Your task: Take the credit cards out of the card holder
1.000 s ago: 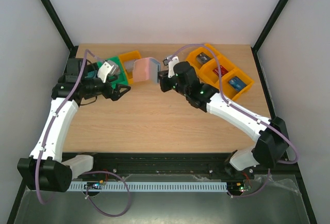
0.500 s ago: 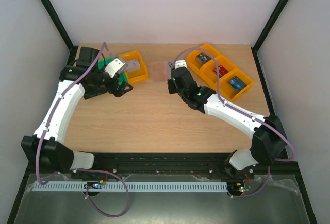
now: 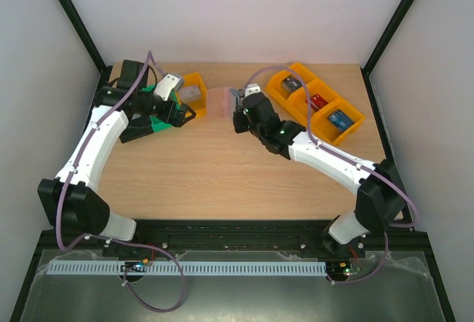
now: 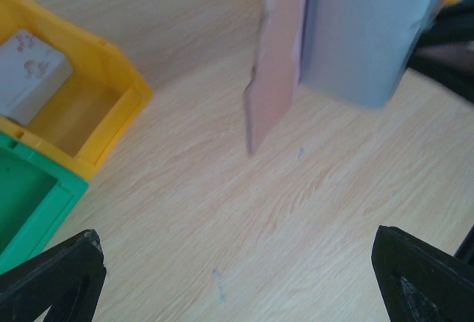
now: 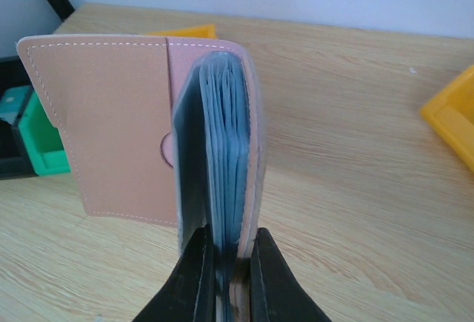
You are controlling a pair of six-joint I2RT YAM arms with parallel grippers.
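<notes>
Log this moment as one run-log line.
right gripper: shut on card holder, flap hanging open | left gripper: open, empty, near holder

Card holder (image 5: 118, 126): pinkish-tan ext. w/ pale stitching; light-blue int. Left bin (image 4: 89, 107): yellow-orange; block (image 4: 26, 74) in it greyish-white w/ brownish specks. Adjacent bin (image 4: 26, 203): green. Table (image 4: 222, 211): light wood grain. Right bin row (image 3: 329, 110): orange; contents grey, red, blue. Arm links (image 3: 92, 141): white; joints black.
</notes>
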